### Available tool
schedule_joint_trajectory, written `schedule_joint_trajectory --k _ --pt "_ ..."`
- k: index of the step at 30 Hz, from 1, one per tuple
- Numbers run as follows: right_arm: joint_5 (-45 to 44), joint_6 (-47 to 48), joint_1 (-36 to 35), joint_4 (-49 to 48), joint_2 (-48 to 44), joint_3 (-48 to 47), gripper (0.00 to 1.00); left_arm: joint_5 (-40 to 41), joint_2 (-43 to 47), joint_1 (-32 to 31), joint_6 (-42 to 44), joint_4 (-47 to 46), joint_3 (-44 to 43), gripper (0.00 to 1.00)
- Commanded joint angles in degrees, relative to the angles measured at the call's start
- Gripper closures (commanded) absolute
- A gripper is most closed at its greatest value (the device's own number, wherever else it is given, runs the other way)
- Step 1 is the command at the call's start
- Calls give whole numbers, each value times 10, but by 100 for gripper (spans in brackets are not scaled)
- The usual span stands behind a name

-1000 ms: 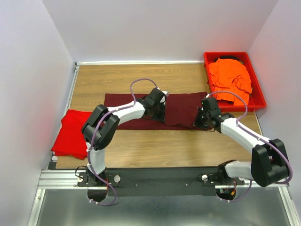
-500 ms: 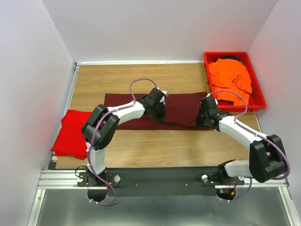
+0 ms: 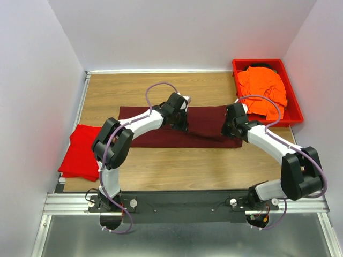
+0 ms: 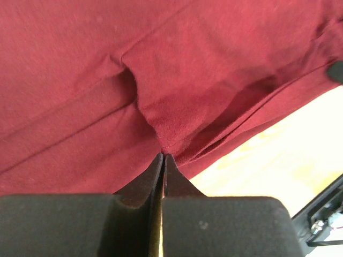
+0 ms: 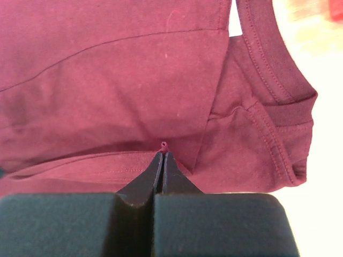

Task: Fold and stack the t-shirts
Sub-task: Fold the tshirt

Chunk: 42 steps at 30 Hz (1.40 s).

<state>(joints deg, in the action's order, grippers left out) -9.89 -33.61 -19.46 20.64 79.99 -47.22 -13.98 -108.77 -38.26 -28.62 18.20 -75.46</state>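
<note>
Top external: we find the maroon t-shirt [image 3: 206, 126] spread mid-worktop [image 3: 171, 166], the red t-shirt [image 3: 80, 152] at its left edge, the orange t-shirt [image 3: 262, 91] in the bin [image 3: 257, 61].
Left gripper [image 4: 163, 157]: fingers pressed together, pinching a maroon fold.
Right gripper [image 5: 162, 153]: fingers likewise closed, nipping only a thin tuft.
Risk: we judge that the thin bite may slip, dropping the fold askew.
Writing: we read none.

Top camera: high, near side, looking down at table [image 3: 161, 166]. Wrist cameras: close on maroon shirt [image 3: 206, 122], shared.
</note>
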Motion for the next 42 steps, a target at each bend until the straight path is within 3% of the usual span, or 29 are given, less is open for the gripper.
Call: schedule_joint_trajectory --k 1,14,21,24,26,29,32,33,37,42 --pt "-45 11 -3 -3 18 -20 98 -24 -13 15 9 13 -39 92" --pt "-100 -8 -3 -24 22 -18 98 -55 -94 40 16 39 -155 87" --pt "-131 -8 -2 -42 42 -30 97 -56 -113 43 16 40 -171 86" --pt "-139 -8 -2 -49 53 -38 97 -56 -115 46 16 39 -168 81" --pt "-143 -8 -1 -54 63 -39 97 -56 -116 49 16 32 -166 72" --pt "-145 -9 -2 -61 72 -41 94 -59 -113 57 12 22 -162 65" --pt "-145 -10 -2 -61 72 -43 84 -54 -100 60 15 16 -156 60" --pt "-147 -10 -2 -61 68 -43 73 -50 -95 61 16 14 -151 59" --pt "-155 1 -2 -60 41 -41 52 -25 -81 61 33 21 -154 59" --pt "-106 6 -2 -54 3 -45 47 6 -77 57 44 25 -171 60"
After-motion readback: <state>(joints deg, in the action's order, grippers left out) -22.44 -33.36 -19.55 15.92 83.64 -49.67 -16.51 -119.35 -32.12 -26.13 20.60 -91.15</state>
